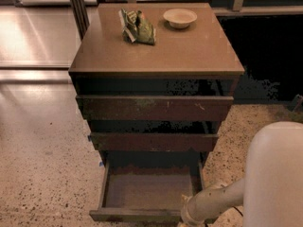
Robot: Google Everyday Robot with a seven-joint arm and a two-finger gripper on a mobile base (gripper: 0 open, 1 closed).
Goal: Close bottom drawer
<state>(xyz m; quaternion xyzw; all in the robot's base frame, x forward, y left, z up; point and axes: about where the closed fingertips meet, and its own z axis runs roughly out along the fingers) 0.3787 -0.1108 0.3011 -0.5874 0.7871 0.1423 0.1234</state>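
The bottom drawer (pixel 147 191) is the lowest of three in a dark brown cabinet. It stands pulled far out, and its shallow grey-brown tray shows. Its front panel (pixel 135 215) runs along the bottom edge of the camera view. My gripper (pixel 188 218) is at the right end of that front panel, low in the view and partly cut off by the edge. My white forearm (pixel 220 200) reaches to it from the right.
The middle drawer front (pixel 154 142) and the top drawer front (pixel 154 108) stick out slightly. On the cabinet top (pixel 189 51) lie a green snack bag (pixel 137 26) and a small pale bowl (pixel 180 18). A large white arm link (pixel 277 174) fills the lower right. The floor is speckled.
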